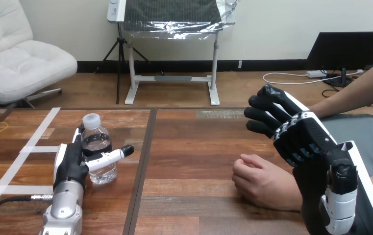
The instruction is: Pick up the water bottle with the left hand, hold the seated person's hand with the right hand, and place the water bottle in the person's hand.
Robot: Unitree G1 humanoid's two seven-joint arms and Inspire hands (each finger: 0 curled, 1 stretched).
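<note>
Head view: The bottle (96,140) stands upright on the table (194,147), left of centre. The left hand (71,164) is open beside the bottle: its thumb (111,156) lies across the front and its fingers pass behind the left side. The right hand (297,134) is raised at the right with its fingers loosely bent and holds nothing. The person's hand (260,183) rests on the table as a loose fist, below the right hand and apart from it.
</note>
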